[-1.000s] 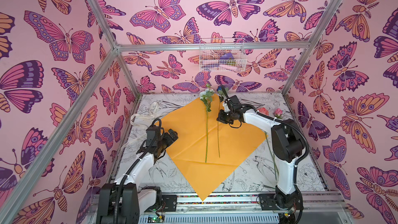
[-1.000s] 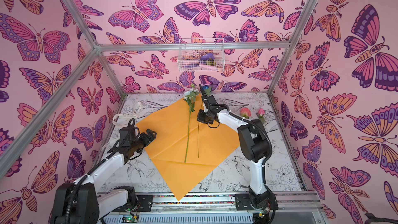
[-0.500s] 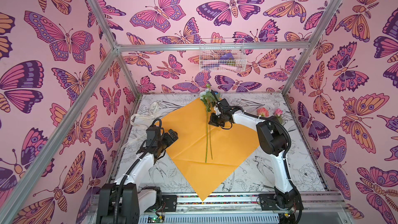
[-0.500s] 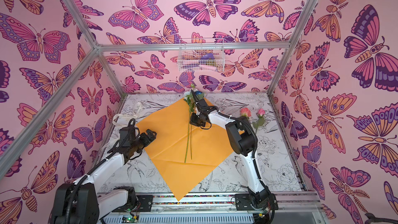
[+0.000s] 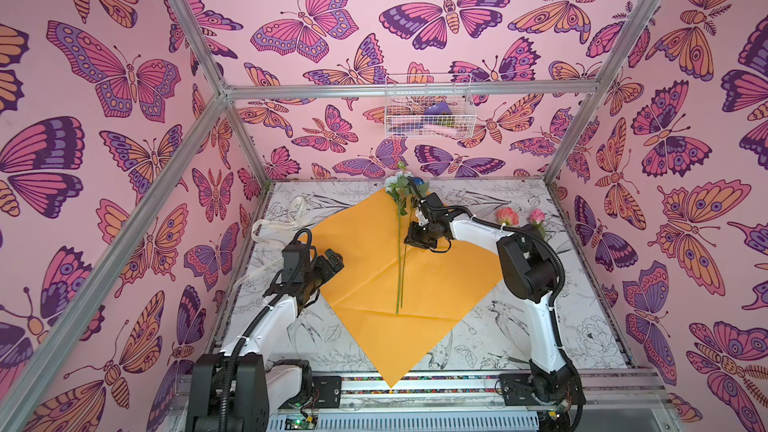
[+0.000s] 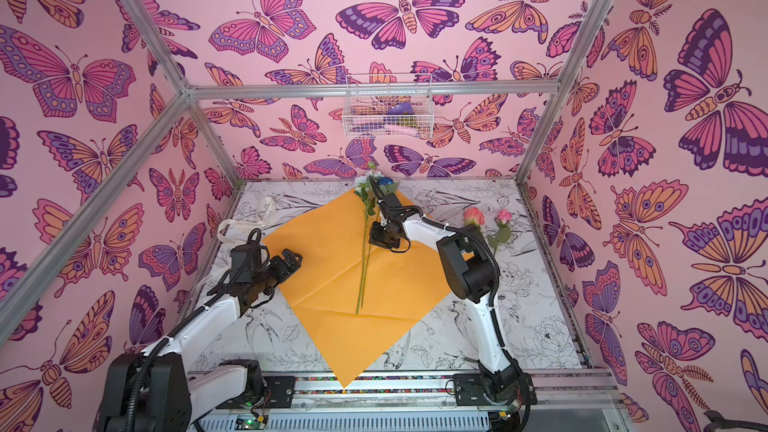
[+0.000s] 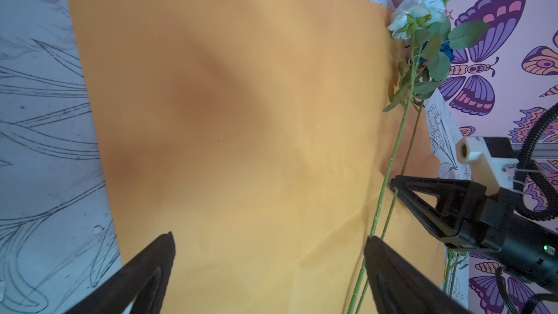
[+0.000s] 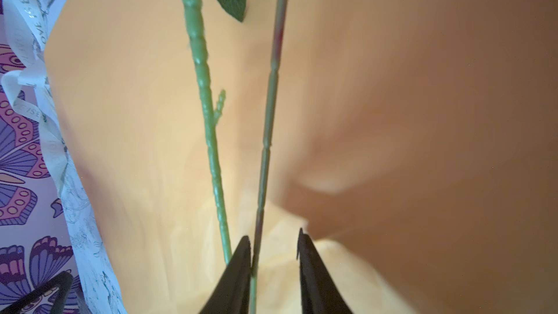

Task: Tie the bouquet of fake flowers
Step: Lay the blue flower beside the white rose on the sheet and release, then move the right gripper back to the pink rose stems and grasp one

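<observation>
And here's the bouquet of fake flowers [image 7: 413, 16], not bundled at all! The orange sheet [image 5: 374, 326] lies flat on the counter [image 5: 582, 326] like a diamond. Two long stems run down its middle, close together, with the white and blue heads at the far corner.

The right gripper [image 5: 411, 238] sits right at those stems from their right side, partway down from the leaves. In the right wrist view its jaws stand parted [image 8: 274, 237]. The thinner stem lies in the gap against one finger, and the thicker stem passes just outside that finger. Nothing is pinched, so that's a released gripper.

Over on the left, the left gripper [image 5: 334, 257] hovers above the sheet's left part, well apart from the stems, jaws spread wide and holding nothing.

Two pink roses [image 5: 507, 216] lie off the sheet at far right, and a cream ribbon [image 5: 270, 226] curls at far left.
</observation>
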Robot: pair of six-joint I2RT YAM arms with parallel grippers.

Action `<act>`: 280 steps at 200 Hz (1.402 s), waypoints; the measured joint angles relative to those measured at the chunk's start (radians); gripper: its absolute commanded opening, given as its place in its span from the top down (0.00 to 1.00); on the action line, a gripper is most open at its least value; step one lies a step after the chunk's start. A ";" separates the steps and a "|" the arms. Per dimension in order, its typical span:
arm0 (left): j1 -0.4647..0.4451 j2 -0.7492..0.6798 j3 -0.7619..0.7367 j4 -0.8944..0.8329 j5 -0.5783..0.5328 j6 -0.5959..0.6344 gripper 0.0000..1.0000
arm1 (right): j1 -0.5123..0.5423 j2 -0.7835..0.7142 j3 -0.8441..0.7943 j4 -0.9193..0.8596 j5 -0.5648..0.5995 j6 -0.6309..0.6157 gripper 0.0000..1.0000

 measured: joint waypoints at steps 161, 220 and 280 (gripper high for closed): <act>0.000 -0.039 0.000 -0.023 -0.005 0.004 0.00 | -0.336 -0.772 -0.496 -0.325 0.350 -0.240 0.66; 0.000 -0.037 0.000 -0.023 -0.005 0.005 0.00 | -0.517 -0.735 -0.576 -0.388 0.389 -0.284 0.67; 0.000 -0.020 0.000 -0.023 -0.005 0.005 0.00 | -0.546 -0.634 -0.605 -0.380 0.389 -0.287 0.67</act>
